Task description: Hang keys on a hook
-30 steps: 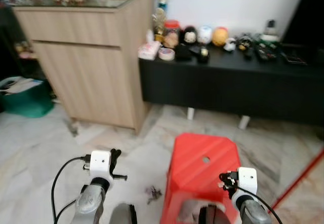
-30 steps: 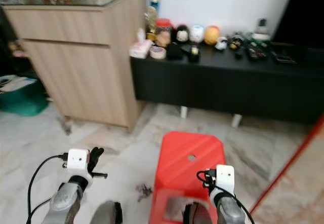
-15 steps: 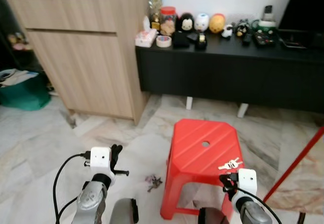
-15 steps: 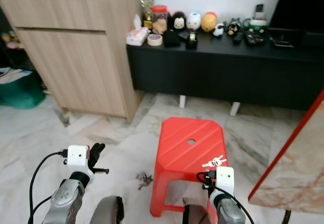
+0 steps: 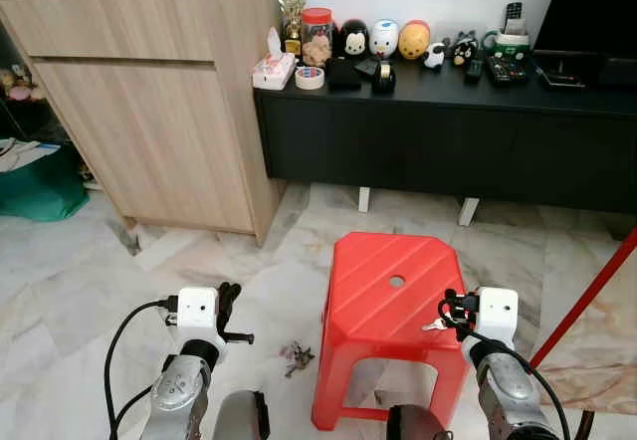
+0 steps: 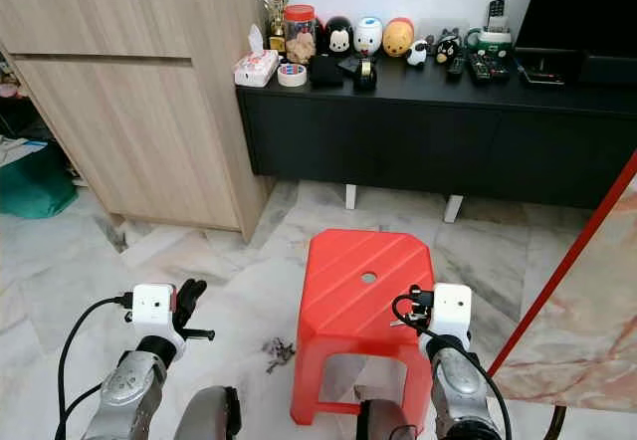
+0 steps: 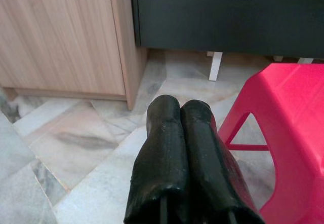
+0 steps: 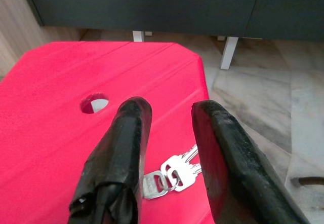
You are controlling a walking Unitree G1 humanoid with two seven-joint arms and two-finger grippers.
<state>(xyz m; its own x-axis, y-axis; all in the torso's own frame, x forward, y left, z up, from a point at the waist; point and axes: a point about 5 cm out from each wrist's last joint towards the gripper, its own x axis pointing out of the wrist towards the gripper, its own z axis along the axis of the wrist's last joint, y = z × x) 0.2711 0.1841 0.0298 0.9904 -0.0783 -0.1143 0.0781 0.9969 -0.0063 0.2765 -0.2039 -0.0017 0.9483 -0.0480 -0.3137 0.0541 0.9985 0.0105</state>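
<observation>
A bunch of silver keys (image 8: 172, 176) lies on the near right part of a red plastic stool (image 5: 383, 281). My right gripper (image 8: 172, 111) hovers just above the stool top, open, and the keys lie below the gap between its fingers. In the left eye view this right gripper (image 5: 453, 309) sits at the stool's right edge, right beside the keys (image 5: 435, 325). My left gripper (image 7: 179, 107) is shut and holds nothing, low over the marble floor left of the stool. From the head it is the left gripper (image 5: 229, 301) at the lower left.
A small dark tangled thing lies on the floor left of the stool. A wooden cabinet (image 5: 149, 92) stands at the back left. A black low console (image 5: 448, 131) with figurines runs along the wall. A red-edged marble table (image 6: 587, 301) stands at the right.
The camera has tilted and steadied, so the whole scene has shifted. My right gripper has come forward over the stool to the keys. The left arm has held still.
</observation>
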